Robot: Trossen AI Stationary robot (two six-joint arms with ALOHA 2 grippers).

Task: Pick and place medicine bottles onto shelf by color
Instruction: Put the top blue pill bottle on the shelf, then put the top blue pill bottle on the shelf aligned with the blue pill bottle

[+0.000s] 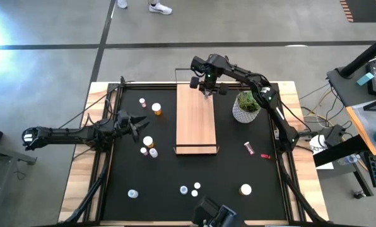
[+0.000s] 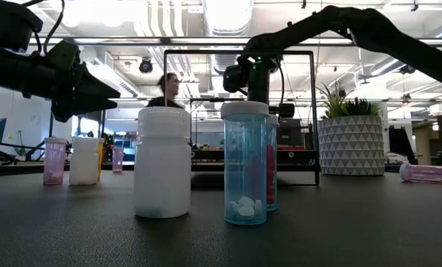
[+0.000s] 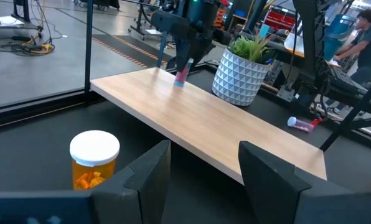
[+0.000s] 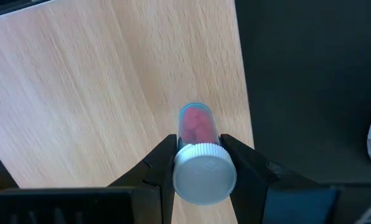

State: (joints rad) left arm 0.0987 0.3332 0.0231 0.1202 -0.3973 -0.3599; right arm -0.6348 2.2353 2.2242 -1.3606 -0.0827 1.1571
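Right hand (image 4: 199, 163), closed on a pink bottle (image 4: 198, 149) just below its pale cap, holds it over the far end of the shelf (image 1: 195, 116). Left hand (image 3: 201, 168), fingers parted and holding nothing, hovers near an orange bottle (image 3: 93, 159) on the counter (image 1: 137, 176).

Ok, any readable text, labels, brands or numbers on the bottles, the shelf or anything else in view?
None can be read.
Pink bottle in the right claw: no label shows.
Orange bottle near the left claw: bare.
White bottle and clear blue bottle: no print visible.
Shelf and plant pot: pattern only, no words.
Background room: any signs too small and blurred.
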